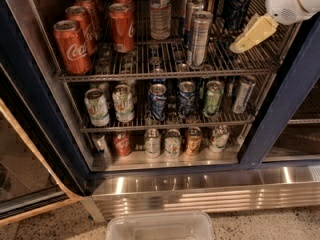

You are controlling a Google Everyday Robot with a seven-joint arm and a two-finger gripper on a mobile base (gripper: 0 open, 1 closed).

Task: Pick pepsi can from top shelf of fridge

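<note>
The fridge (200, 191) stands open in front of me. Its top shelf (165, 66) is a wire rack. The pepsi can (239, 6), dark navy with light swirls, stands at the back right of that shelf. My gripper (248, 38), cream-coloured on a white arm (295, 1), hangs over the right part of the top shelf. It is just right of and slightly in front of the pepsi can, apart from it and holding nothing.
Red Coca-Cola cans (72, 46) fill the shelf's left. Tall slim silver cans (198, 36) and a clear bottle (160, 14) stand mid-shelf, left of the gripper. Two lower racks hold several cans. The glass door (25, 174) is open at left. A clear plastic bin (160, 226) lies on the floor.
</note>
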